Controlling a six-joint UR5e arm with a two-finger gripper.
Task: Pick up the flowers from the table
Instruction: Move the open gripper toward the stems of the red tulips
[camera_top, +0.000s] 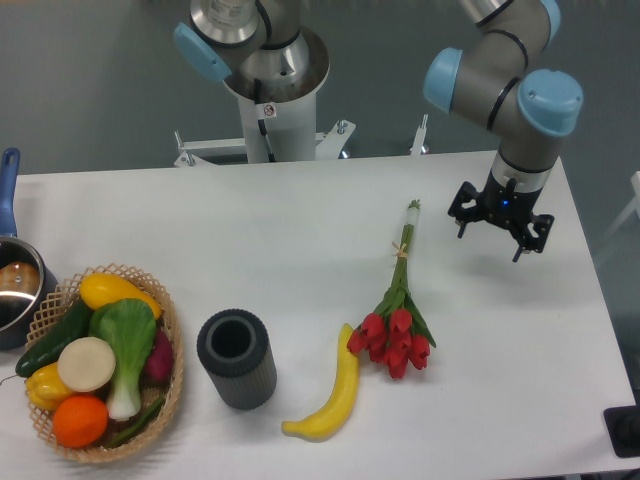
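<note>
The flowers (396, 320) lie flat on the white table (300, 220) right of centre: red tulip buds with green leaves at the near end, thin tied green stems running up to the far end. My gripper (499, 232) hangs above the table to the right of the stems, well apart from them. Its fingers point down and look spread, with nothing between them.
A yellow banana (330, 400) lies just left of the tulip buds, nearly touching them. A dark grey ribbed cup (236, 358) stands left of it. A wicker basket (172, 352) of vegetables and fruit sits at the front left, with a blue-handled pot (12, 280) behind it.
</note>
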